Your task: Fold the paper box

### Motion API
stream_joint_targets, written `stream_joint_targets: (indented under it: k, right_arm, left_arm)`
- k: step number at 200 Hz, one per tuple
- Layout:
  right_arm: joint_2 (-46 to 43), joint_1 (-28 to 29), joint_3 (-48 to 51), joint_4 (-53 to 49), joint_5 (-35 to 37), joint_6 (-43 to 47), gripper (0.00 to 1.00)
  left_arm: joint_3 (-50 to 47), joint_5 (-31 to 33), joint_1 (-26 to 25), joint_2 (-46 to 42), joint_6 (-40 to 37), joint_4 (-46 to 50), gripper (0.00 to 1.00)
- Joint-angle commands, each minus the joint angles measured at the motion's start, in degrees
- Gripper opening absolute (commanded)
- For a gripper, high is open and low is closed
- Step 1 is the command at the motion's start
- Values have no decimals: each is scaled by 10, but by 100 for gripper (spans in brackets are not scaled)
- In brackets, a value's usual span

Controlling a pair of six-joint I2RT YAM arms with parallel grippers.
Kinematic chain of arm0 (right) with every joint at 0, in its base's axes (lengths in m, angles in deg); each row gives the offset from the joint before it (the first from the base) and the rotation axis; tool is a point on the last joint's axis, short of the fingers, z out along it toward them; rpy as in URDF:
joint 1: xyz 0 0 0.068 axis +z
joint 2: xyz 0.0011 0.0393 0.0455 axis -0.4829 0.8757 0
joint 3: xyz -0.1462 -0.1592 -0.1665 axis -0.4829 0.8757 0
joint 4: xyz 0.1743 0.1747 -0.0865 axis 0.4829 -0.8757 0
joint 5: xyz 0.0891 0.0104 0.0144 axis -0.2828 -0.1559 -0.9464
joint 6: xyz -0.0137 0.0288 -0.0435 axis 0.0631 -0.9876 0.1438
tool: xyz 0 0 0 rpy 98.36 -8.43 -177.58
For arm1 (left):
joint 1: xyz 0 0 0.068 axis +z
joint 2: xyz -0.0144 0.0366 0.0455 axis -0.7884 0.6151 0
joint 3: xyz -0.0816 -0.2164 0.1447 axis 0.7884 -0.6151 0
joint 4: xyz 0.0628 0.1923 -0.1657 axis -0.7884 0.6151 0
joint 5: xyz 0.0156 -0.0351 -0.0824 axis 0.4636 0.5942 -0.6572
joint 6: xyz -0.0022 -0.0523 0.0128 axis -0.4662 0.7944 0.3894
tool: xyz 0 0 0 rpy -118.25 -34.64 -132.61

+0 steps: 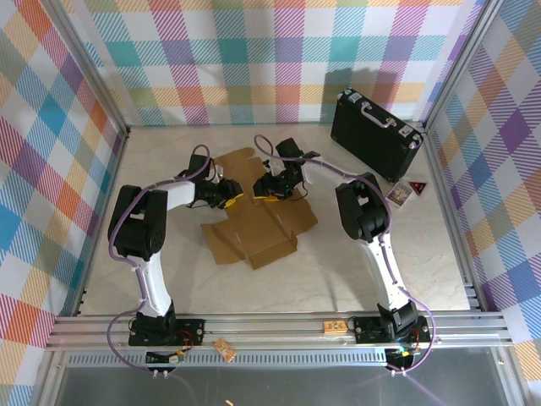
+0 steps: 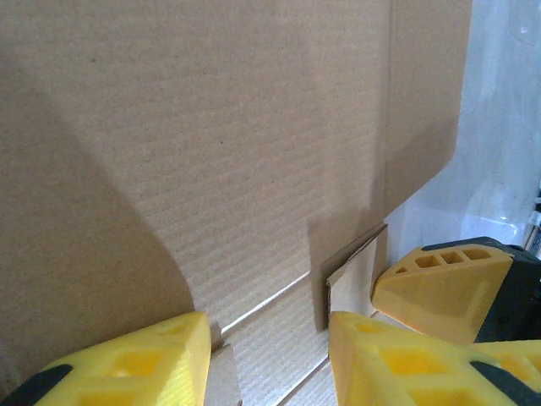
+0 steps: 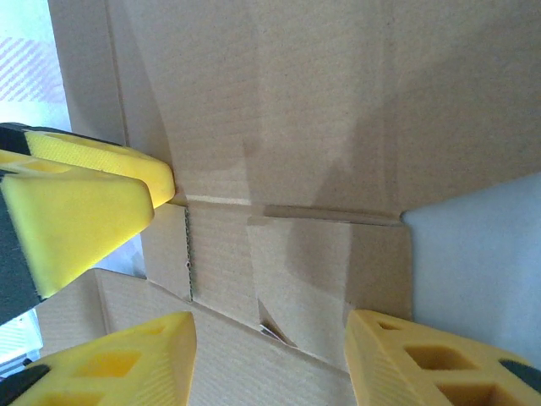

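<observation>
One paper box (image 1: pixel 258 228), a brown corrugated sheet with its flaps spread and not yet closed into a box, lies on the table (image 1: pixel 338 279) near the middle, skewed to the table's edges. Over the box's far half the two grippers meet, close together. The left gripper (image 1: pixel 228 196) reaches in from the box's left. In its wrist view its yellow fingers (image 2: pixel 152 355) stand part-way apart over a crease in the cardboard. A short flap stands up just beside one fingertip, and nothing is pinched between them. The right gripper (image 1: pixel 272 194) reaches in from the box's right, its jaws also half wide, parted over a creased panel. Well to the right of the box and beyond it sits a black case (image 1: pixel 376 135).
</observation>
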State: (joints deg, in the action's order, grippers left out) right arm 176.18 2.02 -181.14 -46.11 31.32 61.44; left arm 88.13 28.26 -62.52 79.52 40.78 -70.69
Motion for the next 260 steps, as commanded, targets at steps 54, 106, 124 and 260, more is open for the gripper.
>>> stream_joint_targets:
  k: [54, 106, 124, 260]
  right_arm:
    - [43, 7, 12, -37, 40, 11, 52]
    - [42, 7, 13, -38, 39, 11, 52]
    - [42, 7, 12, -38, 39, 11, 52]
    - [41, 7, 13, -38, 37, 11, 52]
  left_arm:
    - [1, 60, 3, -75, 3, 63, 48]
    - [-30, 102, 26, -141, 25, 88, 49]
    - [-47, 117, 34, -162, 29, 98, 48]
    - [-99, -10, 23, -108, 71, -6, 16]
